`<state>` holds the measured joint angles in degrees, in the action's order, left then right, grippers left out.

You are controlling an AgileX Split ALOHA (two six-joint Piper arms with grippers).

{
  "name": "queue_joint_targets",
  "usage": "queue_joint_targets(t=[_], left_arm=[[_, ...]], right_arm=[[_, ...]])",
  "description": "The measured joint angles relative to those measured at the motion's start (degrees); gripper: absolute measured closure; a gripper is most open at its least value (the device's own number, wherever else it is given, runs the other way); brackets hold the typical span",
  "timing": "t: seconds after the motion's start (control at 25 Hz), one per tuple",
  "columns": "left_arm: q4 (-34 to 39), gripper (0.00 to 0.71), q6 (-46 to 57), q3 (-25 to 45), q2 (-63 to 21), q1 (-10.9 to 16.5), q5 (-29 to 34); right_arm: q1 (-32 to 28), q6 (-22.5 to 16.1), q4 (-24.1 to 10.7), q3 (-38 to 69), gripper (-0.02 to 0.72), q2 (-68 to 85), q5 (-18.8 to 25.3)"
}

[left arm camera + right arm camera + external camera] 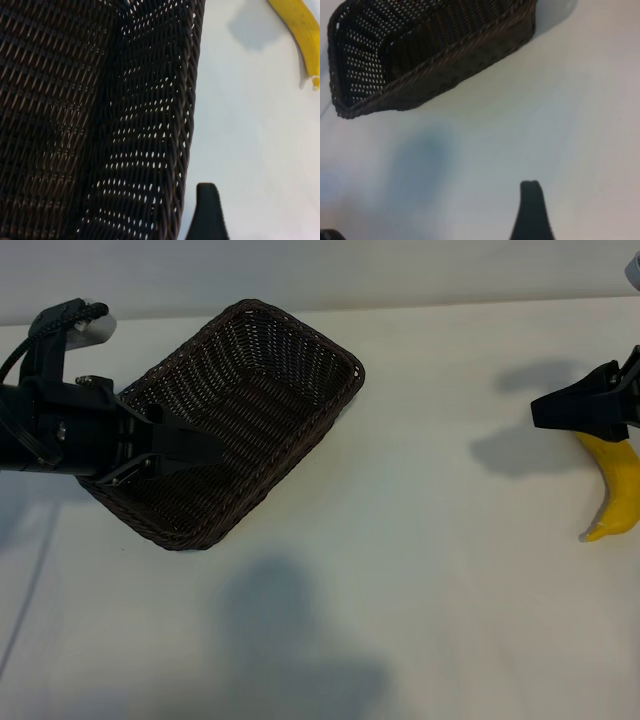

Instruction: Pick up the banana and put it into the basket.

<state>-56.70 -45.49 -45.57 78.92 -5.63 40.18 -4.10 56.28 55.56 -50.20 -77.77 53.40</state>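
The dark-brown woven basket (300,340) lies slanted on the white table, left of centre. My left gripper (170,450) hangs open over the basket's left end. In the left wrist view one black finger (207,215) shows just outside the basket wall (165,125); the other is lost against the dark weave. The yellow banana (620,485) lies at the far right edge, also seen as the banana (300,25) from the left wrist. My right gripper (572,408) hovers open over the banana's upper end and hides it. One right finger (532,210) shows above bare table, with the basket (445,65) far off.
A wide stretch of white table (430,540) separates basket and banana. The table's back edge runs along the top of the exterior view. A small pale part of my right arm shows at the top right corner. Arm shadows fall on the table in front.
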Motion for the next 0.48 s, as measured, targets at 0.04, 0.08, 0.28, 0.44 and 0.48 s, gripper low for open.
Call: queue_joint_targets(t=[0.04,0.08,0.28,0.44,0.48], left_arm=[[0.0,0.139,0.0,0.0,0.0,0.0,0.0],[0.0,0.139,0.0,0.0,0.0,0.0,0.0],[0.0,0.139,0.02,0.0,0.0,0.0,-0.79],[0.0,0.139,0.02,0.0,0.0,0.0,-0.87],[0.0,0.139,0.02,0.0,0.0,0.0,-0.87]], right_arm=[[0.0,0.0,0.0,0.0,0.169,0.0,0.0],[0.0,0.0,0.0,0.0,0.169,0.0,0.0],[0.0,0.0,0.0,0.0,0.169,0.0,0.0],[0.0,0.0,0.0,0.0,0.169,0.0,0.0],[0.0,0.0,0.0,0.0,0.169,0.0,0.0]])
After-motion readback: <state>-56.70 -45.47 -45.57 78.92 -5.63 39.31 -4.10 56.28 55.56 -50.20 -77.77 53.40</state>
